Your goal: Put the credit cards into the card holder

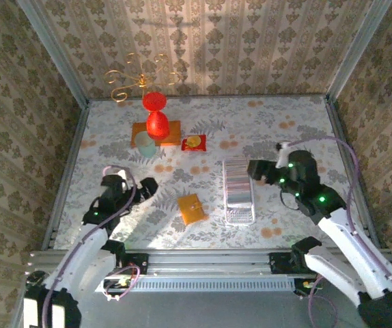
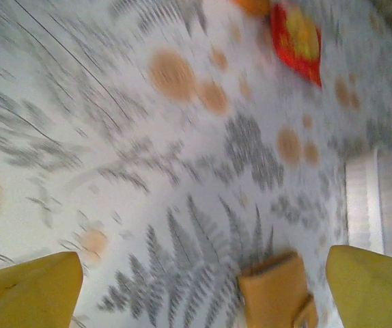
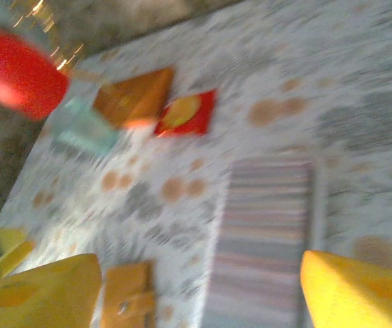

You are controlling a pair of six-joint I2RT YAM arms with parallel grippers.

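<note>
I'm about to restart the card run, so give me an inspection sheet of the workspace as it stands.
Surface: table under a floral cloth, no spills seen.
Job's things: orange card holder lying front middle; clear card rack just right of it, apart, filled with striped rows.
Clutter: red ornament, orange mat, teal item, red packet and gold wire ornament, all at the back.
Grippers: left gripper and right gripper both have jaws open, holding nothing.
Cables: purple cable loops beside the right arm.
Surroundings: patterned walls on three sides, metal rail at the front.
</note>
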